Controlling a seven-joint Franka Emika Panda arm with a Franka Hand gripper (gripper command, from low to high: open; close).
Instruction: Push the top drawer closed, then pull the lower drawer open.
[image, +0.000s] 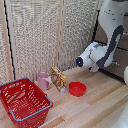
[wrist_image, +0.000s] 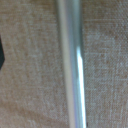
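The dark brown cabinet (image: 121, 44) stands at the exterior view's right edge, mostly covered by my white arm (image: 111, 35). The line between the top drawer and the lower drawer shows to the right of the arm, but I cannot see whether either is open. My wrist (image: 92, 56) points toward the cabinet front and the fingers are hidden there. In the wrist view a thin silver bar handle (wrist_image: 72, 65) fills the middle, very close and blurred, against a brown drawer front (wrist_image: 30, 90). A dark sliver (wrist_image: 1, 52) at the picture's edge may be a finger.
On the light wooden table (image: 95, 107) are a red bowl (image: 77, 89), a snack packet (image: 59, 78), a pink mug (image: 44, 80) and a red shopping basket (image: 23, 101) at the exterior view's left. A woven screen (image: 50, 35) closes the back.
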